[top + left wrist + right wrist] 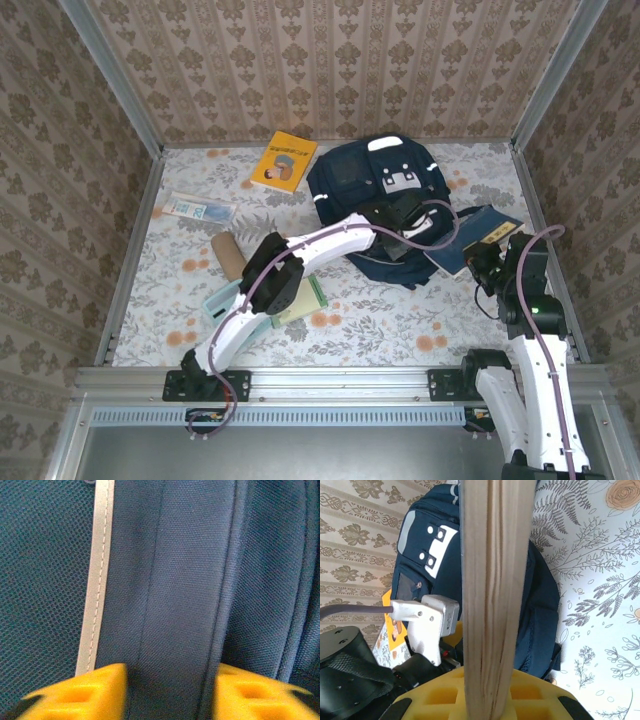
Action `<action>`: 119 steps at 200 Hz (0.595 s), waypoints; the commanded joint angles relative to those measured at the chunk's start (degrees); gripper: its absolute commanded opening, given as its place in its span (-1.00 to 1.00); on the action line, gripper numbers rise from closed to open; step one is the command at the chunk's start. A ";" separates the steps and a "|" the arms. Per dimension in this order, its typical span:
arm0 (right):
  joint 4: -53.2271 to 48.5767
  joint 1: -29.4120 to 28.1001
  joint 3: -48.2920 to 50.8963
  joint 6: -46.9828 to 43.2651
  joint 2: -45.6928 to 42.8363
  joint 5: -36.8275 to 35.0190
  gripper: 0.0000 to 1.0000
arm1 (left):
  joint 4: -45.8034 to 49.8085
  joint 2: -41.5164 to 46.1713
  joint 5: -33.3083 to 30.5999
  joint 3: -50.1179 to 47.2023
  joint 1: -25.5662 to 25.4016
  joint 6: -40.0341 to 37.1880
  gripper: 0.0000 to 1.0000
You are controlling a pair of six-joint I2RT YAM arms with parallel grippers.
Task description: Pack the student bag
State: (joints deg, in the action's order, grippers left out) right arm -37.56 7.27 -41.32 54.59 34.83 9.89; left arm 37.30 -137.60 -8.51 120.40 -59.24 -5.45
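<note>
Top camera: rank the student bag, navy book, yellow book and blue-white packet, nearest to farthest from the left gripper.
1. student bag: directly under the left gripper.
2. navy book: just to the right, beside the bag.
3. yellow book: back left, near the wall.
4. blue-white packet: farthest, by the table's left edge.

Left arm point(335, 238) had white link shells, black joint housings; mauve cable point(245, 300) ran alongside. Right arm point(548, 385) matched, cable loop at its 12 o'clock. Black bases point(200, 385) sat at 6 o'clock. Left gripper point(170, 692) and right gripper point(490, 700) bore yellow fingers point(85, 695) with square recesses. White wrist camera housing point(427, 614) showed two dark screws.
</note>
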 commanded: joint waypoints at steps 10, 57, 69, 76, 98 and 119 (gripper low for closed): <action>2.09 0.42 0.50 1.27 -1.05 1.58 -1.00 | 0.37 0.52 -6.67 0.88 0.27 -1.64 -0.86; 5.13 0.55 2.35 2.87 -0.84 2.72 -1.00 | 3.44 6.97 -6.30 4.06 1.99 0.14 -1.00; 6.26 0.55 2.97 3.46 -0.90 3.02 -1.00 | 5.46 8.27 -5.87 6.02 3.14 1.77 -1.00; 6.47 0.54 3.29 3.66 -0.91 3.11 -1.00 | 6.71 8.85 -5.44 7.25 3.89 2.82 -1.00; 9.59 0.55 4.50 4.27 -0.52 3.82 -1.00 | 10.14 10.77 -3.60 10.80 6.07 5.82 -1.00; 16.12 0.55 6.73 6.13 1.70 7.93 -1.00 | 11.90 12.73 -0.54 13.22 7.89 8.54 -1.00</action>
State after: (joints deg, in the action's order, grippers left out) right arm -31.20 7.53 -36.67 58.00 35.18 12.75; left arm 45.52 -131.55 -9.82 128.86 -54.68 -2.55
